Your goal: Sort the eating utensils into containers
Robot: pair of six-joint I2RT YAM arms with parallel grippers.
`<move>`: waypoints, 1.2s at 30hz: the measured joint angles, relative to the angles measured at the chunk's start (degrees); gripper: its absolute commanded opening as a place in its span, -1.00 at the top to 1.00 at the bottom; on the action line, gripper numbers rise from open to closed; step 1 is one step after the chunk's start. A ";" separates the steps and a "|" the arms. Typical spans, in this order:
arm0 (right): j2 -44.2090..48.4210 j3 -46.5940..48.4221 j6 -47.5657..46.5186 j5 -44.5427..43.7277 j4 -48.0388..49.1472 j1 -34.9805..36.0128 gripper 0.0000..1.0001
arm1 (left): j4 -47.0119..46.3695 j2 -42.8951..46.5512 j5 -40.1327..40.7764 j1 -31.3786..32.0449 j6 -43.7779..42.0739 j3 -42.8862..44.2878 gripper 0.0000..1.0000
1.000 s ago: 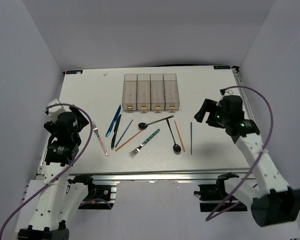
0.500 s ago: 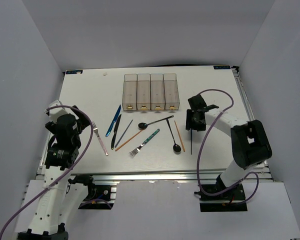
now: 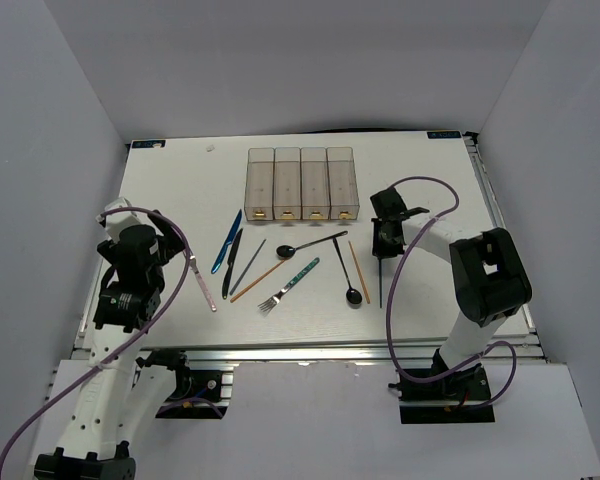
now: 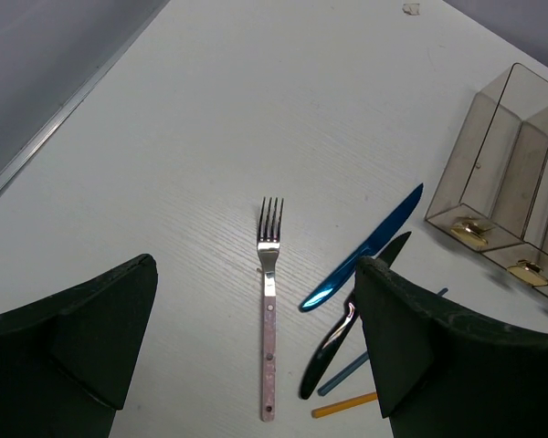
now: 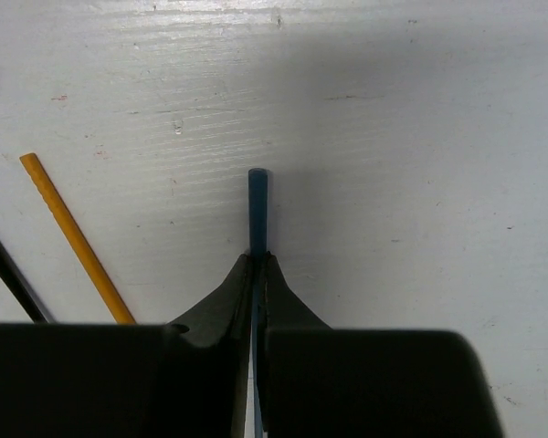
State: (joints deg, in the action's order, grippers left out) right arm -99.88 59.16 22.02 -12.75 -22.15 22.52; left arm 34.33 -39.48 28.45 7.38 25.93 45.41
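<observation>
My right gripper (image 5: 258, 259) (image 3: 384, 246) is shut on the far end of a dark-blue chopstick (image 5: 257, 205) (image 3: 381, 282) that lies on the table. An orange chopstick (image 5: 73, 234) (image 3: 359, 271) lies just to its left. My left gripper (image 4: 256, 365) (image 3: 152, 262) stands open above a pink-handled fork (image 4: 268, 338) (image 3: 202, 283). A blue knife (image 4: 365, 246) (image 3: 226, 243) and a black knife (image 4: 342, 333) (image 3: 231, 264) lie right of the fork. In the top view a black spoon (image 3: 310, 243), a second black spoon (image 3: 348, 280), a teal-handled fork (image 3: 289, 285), a grey chopstick (image 3: 247, 266) and another orange chopstick (image 3: 259, 281) lie mid-table. The containers (image 3: 301, 184) (image 4: 507, 182) stand behind them.
A cable loops from the right arm (image 3: 490, 275) over the table's right side. The table's front rail (image 3: 310, 352) runs along the near edge. White walls close in the back and sides.
The right gripper has come down from above the table's right side and shut on the dark-blue chopstick's far end. The left arm has shifted slightly, its gripper still open.
</observation>
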 measured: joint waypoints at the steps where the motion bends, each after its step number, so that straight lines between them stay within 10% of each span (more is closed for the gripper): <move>1: 0.00 0.00 0.02 -0.04 0.00 0.00 1.00 | -0.02 0.00 0.00 0.00 0.00 0.00 -0.96; 15: 3.26 15.58 -2.69 7.13 -5.55 -0.02 1.00 | -0.07 -0.24 -0.68 0.24 -0.02 0.00 -0.96; 29: -29.70 65.31 -5.11 11.45 -0.81 -1.25 1.00 | -0.13 -3.48 -1.88 0.31 -0.44 -0.02 -0.96; 36: -36.59 67.38 -6.08 10.99 0.31 -2.19 0.92 | -0.17 -4.15 -2.60 0.42 -0.63 -0.07 -0.96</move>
State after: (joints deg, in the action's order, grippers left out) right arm -136.46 126.54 15.94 -1.76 -21.85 20.34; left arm 34.15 -43.64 25.85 7.79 25.30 45.34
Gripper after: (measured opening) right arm 0.038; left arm 0.979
